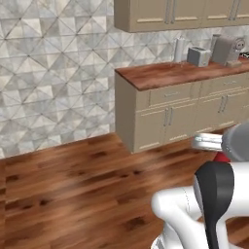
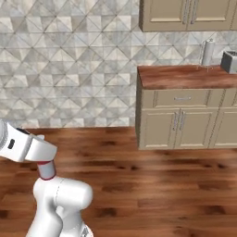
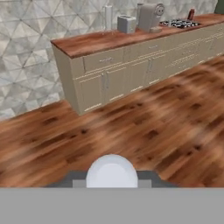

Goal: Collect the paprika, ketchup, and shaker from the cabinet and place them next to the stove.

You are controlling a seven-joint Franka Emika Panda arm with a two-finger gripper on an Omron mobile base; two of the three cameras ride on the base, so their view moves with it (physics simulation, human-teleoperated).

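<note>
gripper (image 3: 112,183) is clamped on the little pale shaker (image 3: 112,171), stove (image 3: 180,23) way off on the far counter (image 3: 100,41)

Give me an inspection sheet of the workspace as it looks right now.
Surface: wooden counter on beige base cabinets; wooden floor.
Job's things: shaker between the fingertips; small dark red jar, likely the paprika, beside the stove.
Clutter: paper towel roll, toaster, coffee machine.
Grippers: gripper shut on the shaker.
Cables: nothing seen.
Surroundings: tiled wall, wall cabinets.
</note>
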